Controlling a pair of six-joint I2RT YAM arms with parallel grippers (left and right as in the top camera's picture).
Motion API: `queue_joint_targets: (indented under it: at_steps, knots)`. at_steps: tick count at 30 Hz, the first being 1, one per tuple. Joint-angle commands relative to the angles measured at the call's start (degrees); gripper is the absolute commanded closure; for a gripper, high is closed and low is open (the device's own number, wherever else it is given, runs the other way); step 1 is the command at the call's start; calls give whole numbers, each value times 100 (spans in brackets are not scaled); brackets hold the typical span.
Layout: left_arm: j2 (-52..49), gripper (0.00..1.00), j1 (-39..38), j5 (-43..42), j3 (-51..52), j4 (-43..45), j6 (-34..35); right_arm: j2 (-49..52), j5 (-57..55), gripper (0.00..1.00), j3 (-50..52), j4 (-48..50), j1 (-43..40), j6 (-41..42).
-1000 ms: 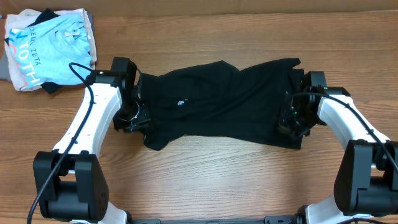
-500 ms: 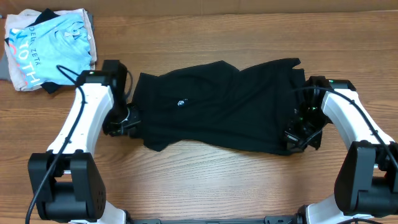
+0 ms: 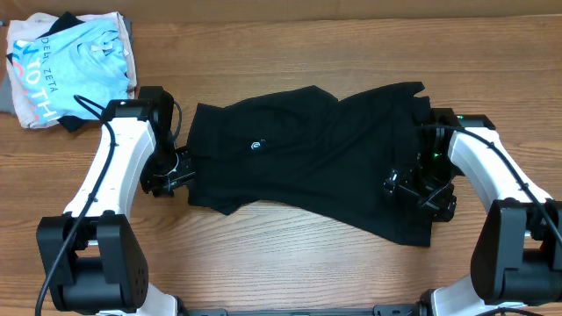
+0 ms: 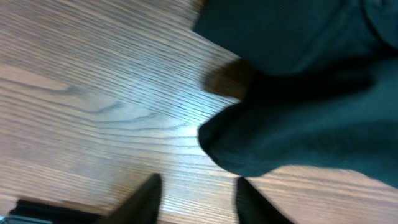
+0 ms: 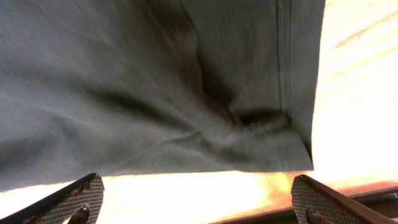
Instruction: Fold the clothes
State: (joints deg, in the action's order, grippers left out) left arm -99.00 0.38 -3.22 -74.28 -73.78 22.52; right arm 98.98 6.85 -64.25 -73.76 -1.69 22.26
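Wood-grain table [image 3: 290, 263] fills the overhead view, and the black T-shirt [image 3: 307, 158] lies across its middle as a rumpled band running from the left arm's side to the right arm's side. Its small white logo [image 3: 256, 146] faces up on the left half, and its lower right corner reaches nearest to the robot's edge of the table. The left gripper [image 3: 173, 174] is raised above the table at the shirt's left edge, just beside the cloth. In the left wrist view its two dark fingers [image 4: 146, 196] stand moderately apart with only bare wood between them, holding nothing, and a rounded fold of black fabric lies just ahead of them on the table. The right gripper [image 3: 421, 189] is over the shirt's right end, above the dark cloth. In the right wrist view its ribbed fingers [image 5: 74, 196] are spread wide, one at each lower corner of the frame, with nothing clamped between them. Ahead of them lies the shirt's stitched edge, creased into a small pucker, with bright wood showing beside and below it. A light blue shirt [image 3: 70, 61] with white lettering rests crumpled on a small pile in the far left corner, well apart from the black T-shirt.
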Motion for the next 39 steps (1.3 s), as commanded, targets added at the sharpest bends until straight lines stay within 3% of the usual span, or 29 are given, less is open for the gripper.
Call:
queue_joint_targets:
  at_steps: [1,3,8,14,22,34,37,39]
  knots:
    - [-11,47,-20,-470,61,13,-315,4,-83,0,22,216,-103,46]
    - [-11,39,-46,-522,136,70,-328,4,-83,0,22,350,-111,28]
    - [-11,34,-125,-575,629,439,-326,4,-81,0,35,452,-94,28]
    - [-11,35,-149,-695,1342,1174,-256,4,-81,1,223,485,-90,28]
    - [-11,34,-149,-693,1392,1720,-232,4,72,4,505,691,-90,35]
    - [-11,30,-153,-693,1392,1836,-212,4,138,33,992,1115,-90,35]
    - [-11,30,-153,-693,1392,1836,-212,4,136,35,994,1119,-90,33]
    - [-11,30,-153,-695,1392,1829,-212,4,138,43,994,1115,-90,35]
